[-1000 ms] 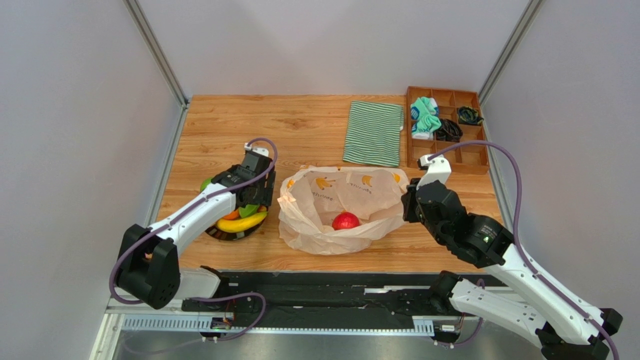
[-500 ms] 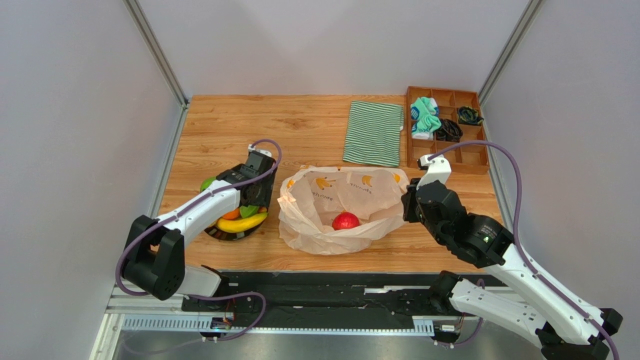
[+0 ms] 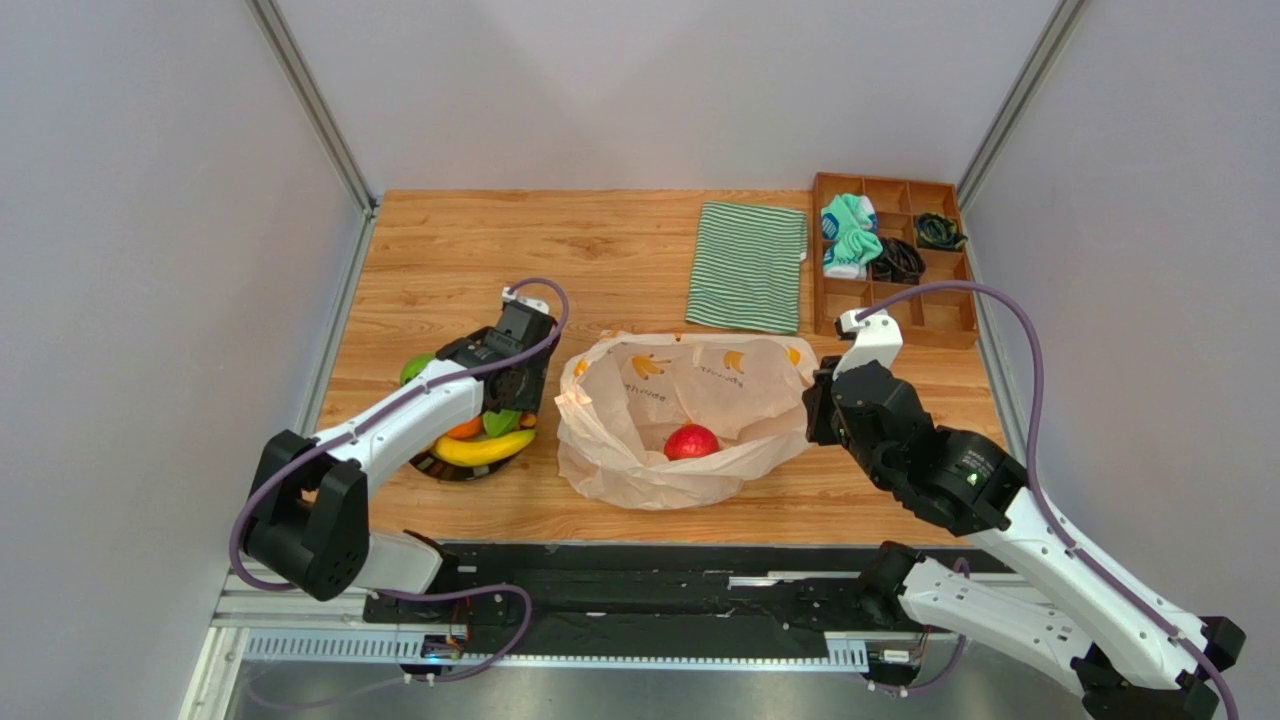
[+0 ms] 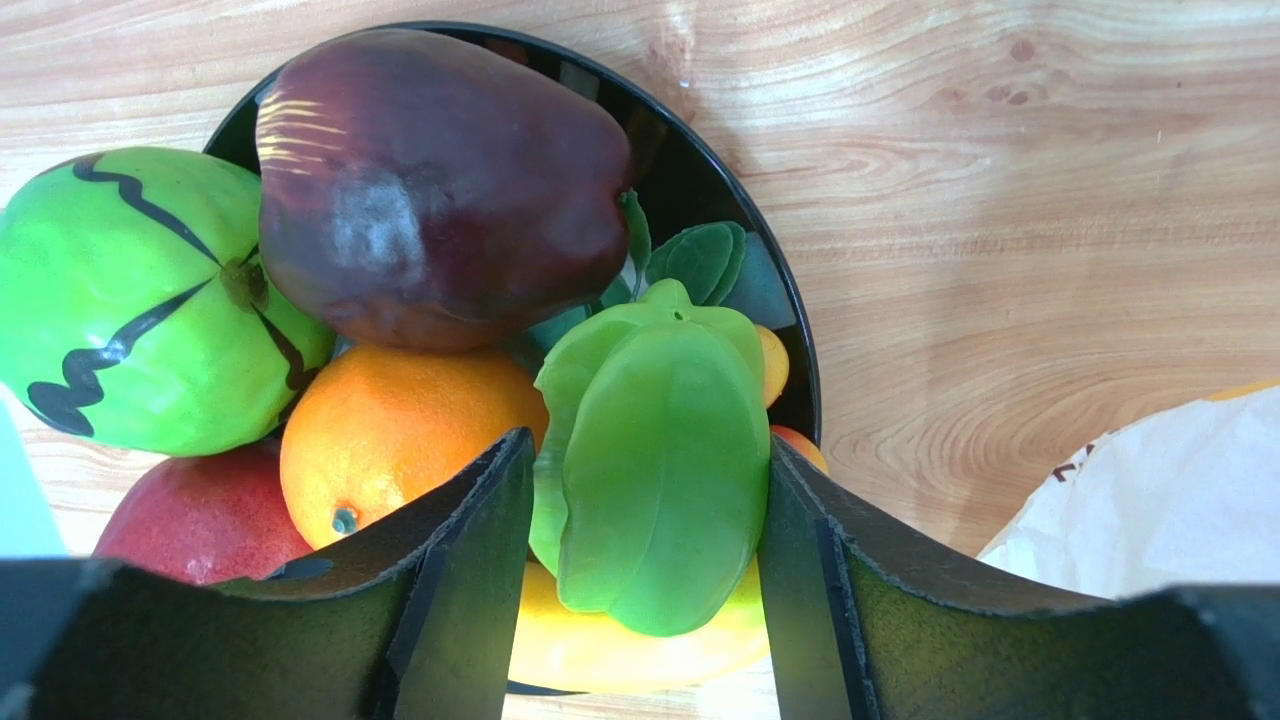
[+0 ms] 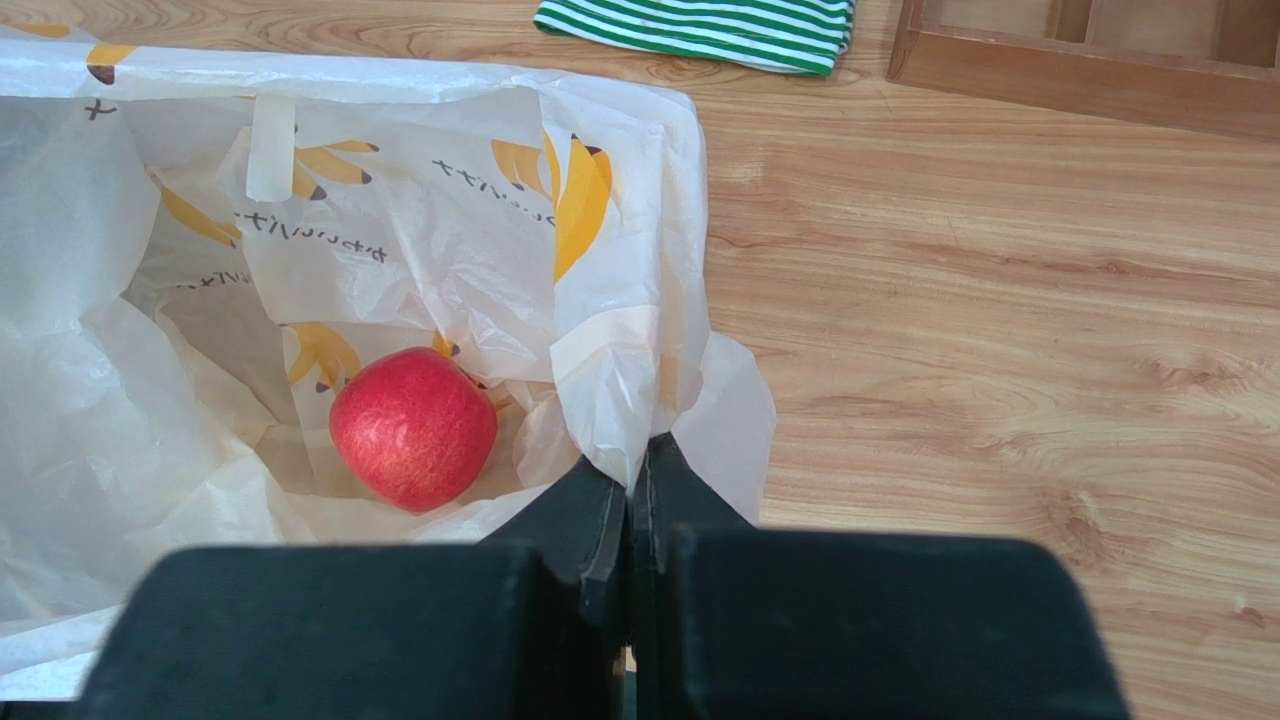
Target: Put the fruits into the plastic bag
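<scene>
A black bowl (image 4: 759, 278) holds the fruits: a dark red apple (image 4: 436, 188), a green round fruit (image 4: 135, 300), an orange (image 4: 391, 435), a yellow banana (image 4: 646, 653) and an elongated green piece (image 4: 661, 450). My left gripper (image 4: 646, 450) reaches into the bowl (image 3: 451, 468), and its fingers press both sides of the green piece, which still lies on the banana. The plastic bag (image 3: 676, 390) lies open beside the bowl with a red apple (image 5: 413, 428) inside. My right gripper (image 5: 633, 450) is shut on the bag's right rim (image 5: 661, 360) and holds it up.
A green-and-white striped cloth (image 3: 747, 266) lies behind the bag. A wooden compartment tray (image 3: 947, 308) with small items stands at the back right. Bare wood lies right of the bag and behind the bowl.
The left gripper has lowered a little further into the bowl and its fingers have closed in on the green piece. The right arm, bag and apple have not moved.
</scene>
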`<act>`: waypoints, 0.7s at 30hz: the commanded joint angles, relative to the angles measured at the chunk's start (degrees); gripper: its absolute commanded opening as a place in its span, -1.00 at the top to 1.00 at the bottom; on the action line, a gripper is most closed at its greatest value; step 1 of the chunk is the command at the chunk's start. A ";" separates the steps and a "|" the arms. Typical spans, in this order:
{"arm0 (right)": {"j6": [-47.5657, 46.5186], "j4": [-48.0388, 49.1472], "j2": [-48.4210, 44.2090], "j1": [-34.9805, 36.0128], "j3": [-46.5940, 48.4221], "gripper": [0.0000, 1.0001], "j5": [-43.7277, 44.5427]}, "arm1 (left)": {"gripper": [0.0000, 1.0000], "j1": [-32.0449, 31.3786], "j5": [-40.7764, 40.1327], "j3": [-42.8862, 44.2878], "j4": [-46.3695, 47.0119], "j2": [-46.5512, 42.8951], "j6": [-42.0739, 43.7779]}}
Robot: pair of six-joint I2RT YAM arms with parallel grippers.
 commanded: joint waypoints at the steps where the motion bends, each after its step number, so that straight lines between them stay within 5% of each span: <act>1: 0.77 1.49 -0.34 -0.15 -0.05 0.99 0.94 | -0.13 -0.81 -1.25 2.39 -1.05 -1.15 0.39; 21: 0.77 1.31 -0.51 -0.15 -0.05 1.00 1.03 | 0.00 -1.96 -1.61 1.52 1.22 -11.95 1.00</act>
